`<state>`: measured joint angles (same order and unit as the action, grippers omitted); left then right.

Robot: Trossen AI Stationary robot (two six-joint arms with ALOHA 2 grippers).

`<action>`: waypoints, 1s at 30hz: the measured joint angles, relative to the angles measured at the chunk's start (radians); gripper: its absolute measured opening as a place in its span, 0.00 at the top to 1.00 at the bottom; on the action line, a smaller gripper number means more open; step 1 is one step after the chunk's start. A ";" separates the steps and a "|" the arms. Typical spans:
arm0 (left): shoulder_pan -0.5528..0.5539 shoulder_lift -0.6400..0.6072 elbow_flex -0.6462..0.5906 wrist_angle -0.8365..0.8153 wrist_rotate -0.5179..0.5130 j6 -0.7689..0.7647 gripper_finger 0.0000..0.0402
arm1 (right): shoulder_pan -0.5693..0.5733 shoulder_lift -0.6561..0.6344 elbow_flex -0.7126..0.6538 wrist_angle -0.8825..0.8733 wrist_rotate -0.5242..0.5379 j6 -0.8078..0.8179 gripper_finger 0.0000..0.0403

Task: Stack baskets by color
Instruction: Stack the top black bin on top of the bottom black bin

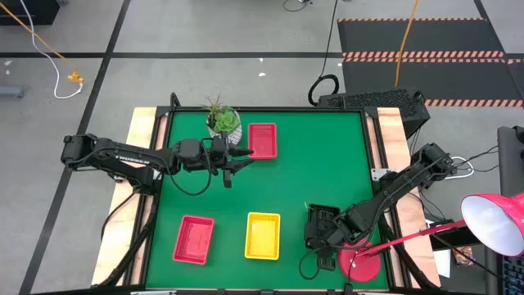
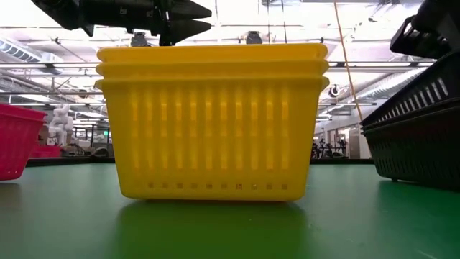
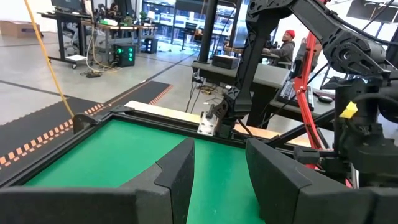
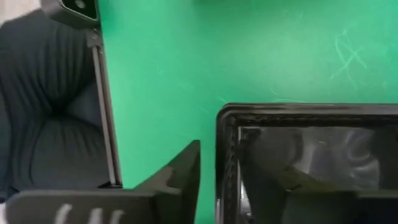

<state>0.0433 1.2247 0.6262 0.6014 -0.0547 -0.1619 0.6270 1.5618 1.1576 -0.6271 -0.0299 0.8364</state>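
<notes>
A yellow stack of baskets [image 1: 263,235] [image 2: 212,119] stands near the table's front middle. A red basket [image 1: 194,239] [image 2: 14,137] rests to its left. Another red basket [image 1: 262,139] lies at the far middle. The black baskets [image 1: 315,220] [image 2: 417,137] [image 4: 311,155] sit stacked at the front right. My right gripper [image 1: 323,239] [image 4: 221,152] is open, slanting down over the black stack's near edge, one finger on each side of its wall. My left gripper [image 1: 239,157] [image 3: 217,155] is open and holds nothing, level above the table beside the far red basket. My right gripper has one finger [image 4: 180,168] outside the top black basket's short wall [image 4: 227,149] and the other finger [image 4: 273,180] inside it, slanting down from above. The basket rests on the stack. Whether either finger touches the wall, I cannot tell.
A white plant pot [image 1: 223,121] stands at the far edge beside my left gripper. A round red lamp base [image 1: 360,266] sits at the front right corner, close to my right arm. Bare green mat [image 1: 327,164] lies across the table's middle and right.
</notes>
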 joint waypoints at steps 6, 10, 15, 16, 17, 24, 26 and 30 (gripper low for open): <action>0.000 0.000 0.000 0.000 0.000 -0.001 0.63 | 0.000 0.000 0.000 0.021 -0.027 -0.010 0.60; 0.000 0.000 0.000 0.000 0.000 -0.005 0.63 | -0.004 -0.001 0.000 0.026 -0.072 -0.007 0.59; 0.000 0.000 0.000 0.000 0.000 -0.005 0.63 | -0.005 -0.007 0.000 0.025 -0.097 -0.009 0.60; 0.000 0.000 0.000 0.000 0.000 -0.005 0.63 | -0.005 -0.012 0.000 0.025 -0.104 -0.008 0.60; 0.000 0.000 0.000 0.000 0.000 -0.004 0.63 | -0.005 -0.018 0.000 0.025 -0.106 -0.006 0.60; 0.000 0.000 0.000 0.000 0.000 -0.004 0.63 | -0.011 -0.091 0.001 0.025 -0.098 -0.003 0.61; 0.000 0.000 0.000 0.000 0.000 -0.004 0.63 | -0.012 -0.115 0.002 0.006 -0.062 -0.010 0.61; 0.000 0.000 0.000 0.000 0.000 -0.005 0.63 | -0.019 -0.151 0.003 -0.134 0.039 -0.012 0.61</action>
<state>0.0433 1.2247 0.6262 0.6014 -0.0547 -0.1673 0.6077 1.4108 1.1605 -0.7610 0.0091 0.8240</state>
